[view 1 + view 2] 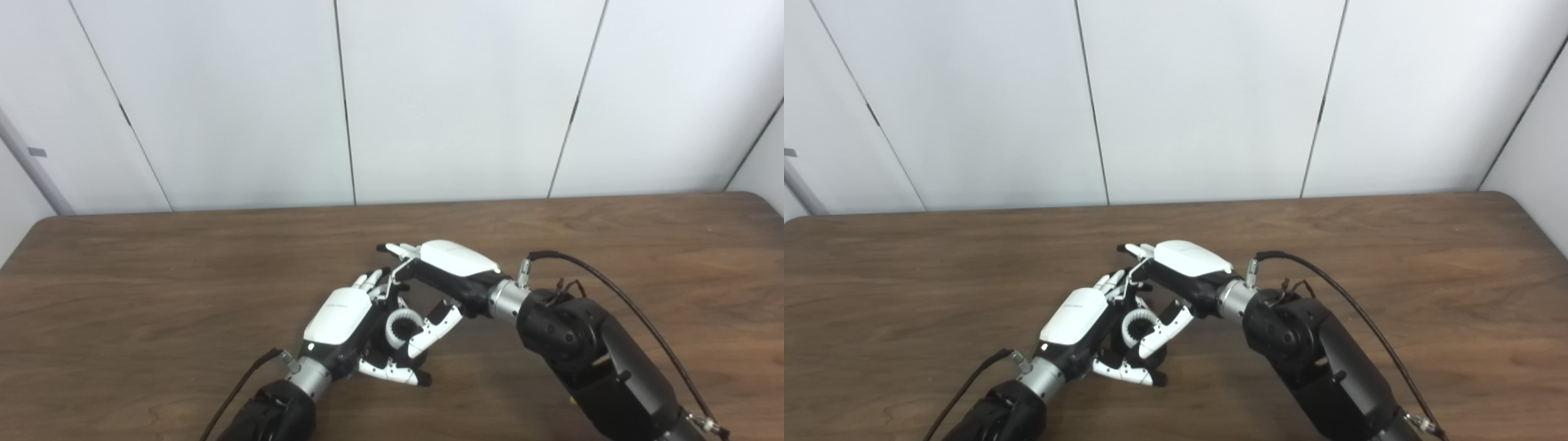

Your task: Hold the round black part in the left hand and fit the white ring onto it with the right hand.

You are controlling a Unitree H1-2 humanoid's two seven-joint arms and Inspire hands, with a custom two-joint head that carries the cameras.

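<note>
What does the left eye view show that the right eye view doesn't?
Only the left eye view: the grey post standing long against the wall. Only the right eye view: more of the right side wall. Both: the left hand around the round black part, the white ring seated there, and the right hand with its thumb against the ring.
</note>
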